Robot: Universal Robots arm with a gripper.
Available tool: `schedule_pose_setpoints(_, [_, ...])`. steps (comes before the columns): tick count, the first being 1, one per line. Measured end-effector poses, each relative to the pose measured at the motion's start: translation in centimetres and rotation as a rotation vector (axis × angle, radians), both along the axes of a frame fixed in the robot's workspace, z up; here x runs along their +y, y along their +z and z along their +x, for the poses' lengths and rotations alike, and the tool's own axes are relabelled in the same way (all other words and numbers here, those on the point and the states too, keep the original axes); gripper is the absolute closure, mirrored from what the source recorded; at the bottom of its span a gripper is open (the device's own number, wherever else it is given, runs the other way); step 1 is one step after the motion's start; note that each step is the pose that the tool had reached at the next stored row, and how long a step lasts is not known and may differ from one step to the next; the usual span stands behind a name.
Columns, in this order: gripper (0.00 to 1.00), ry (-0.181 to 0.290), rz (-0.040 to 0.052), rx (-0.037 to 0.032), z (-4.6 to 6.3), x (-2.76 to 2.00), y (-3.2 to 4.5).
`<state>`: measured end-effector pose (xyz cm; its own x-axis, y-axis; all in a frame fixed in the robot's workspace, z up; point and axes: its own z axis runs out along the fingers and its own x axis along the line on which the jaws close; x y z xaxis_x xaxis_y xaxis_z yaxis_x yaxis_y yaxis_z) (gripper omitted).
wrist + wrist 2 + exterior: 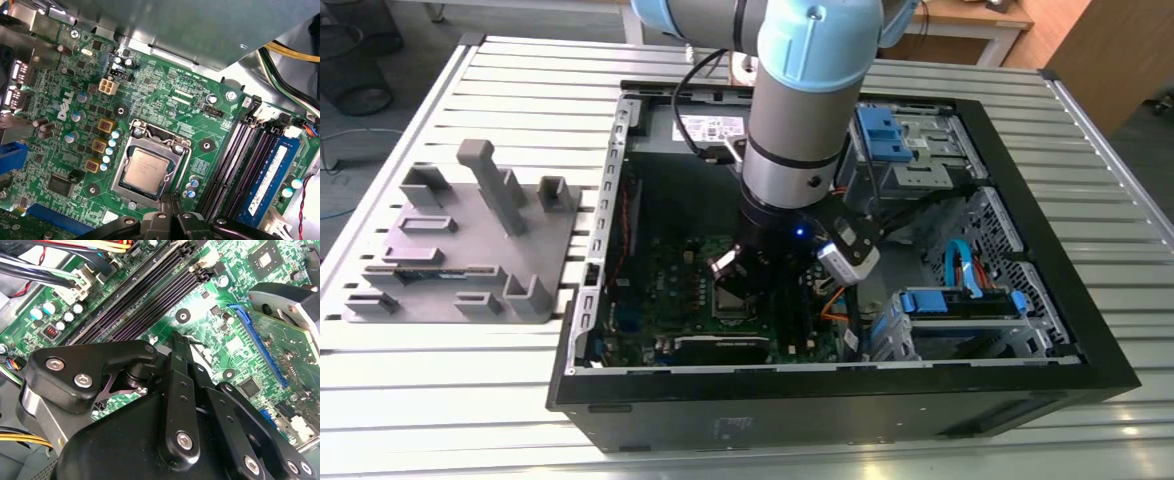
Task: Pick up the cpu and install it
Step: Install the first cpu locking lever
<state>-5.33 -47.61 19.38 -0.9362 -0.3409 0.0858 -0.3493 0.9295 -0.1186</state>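
Inspection begins with the exterior view. An open computer case (987, 250) lies on a slatted metal table (454, 400), with a grey fixture tray (467, 240) right beside it towards the exterior view's left. The arm (787, 130) reaches down into the case, and its gripper (747, 285) hangs just above the green motherboard (680, 270), over the socket area. Blue drive brackets (961, 300) sit beside the motherboard towards the exterior view's right.

Second wrist view: the black gripper body (165, 440) stands close in front of the motherboard (215, 335). Dark memory slots (145, 295) run diagonally beyond it, and a blue expansion slot (257, 345) lies near them. The pincer is shut, with nothing in it.

First wrist view: the cpu (144, 167) lies flat inside its socket (150, 165) on the motherboard (165, 95), its silver-grey top facing up (the metal frame surrounds it on all sides). The gripper's black tip (167, 207) sits just beside the socket's edge, apart from the cpu. A blue memory stick (267, 175) stands in a slot near the socket, on the far side of the empty dark slots (230, 160).
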Motion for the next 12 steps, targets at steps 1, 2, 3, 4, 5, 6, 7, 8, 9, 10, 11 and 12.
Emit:
schedule_pose_setpoints(1, [0.89, -0.006, 0.0, 0.0, 0.0, 0.0, -0.01])
schedule_pose_setpoints(2, [0.89, -0.012, 0.0, 0.0001, 0.0, 0.0, -0.02])
schedule_pose_setpoints(3, [0.89, -0.02, 0.0001, 0.0, 0.0, 0.0, -0.03])
schedule_pose_setpoints(4, [0.89, -0.031, 0.0001, 0.0, 0.01, 0.0, -0.04])
schedule_pose_setpoints(5, [0.89, -0.042, 0.0, 0.0, 0.01, 0.0, -0.05])
schedule_pose_setpoints(6, [0.89, -0.053, 0.0, 0.0, 0.01, 0.0, -0.06])
schedule_pose_setpoints(7, [0.89, -0.065, 0.0, 0.0, 0.01, 0.0, -0.07])
schedule_pose_setpoints(8, [0.89, -0.075, 0.0001, 0.0, 0.01, 0.0, -0.09])
schedule_pose_setpoints(9, [0.89, -0.08, 0.0001, 0.0, 0.03, -0.01, -0.1])
schedule_pose_setpoints(10, [0.89, -0.083, 0.0, 0.0, 0.06, -0.02, -0.11])
schedule_pose_setpoints(11, [0.89, -0.085, -0.0001, 0.0001, 0.1, -0.05, -0.11])
schedule_pose_setpoints(12, [0.89, -0.087, -0.0002, 0.0001, 0.14, -0.08, -0.11])
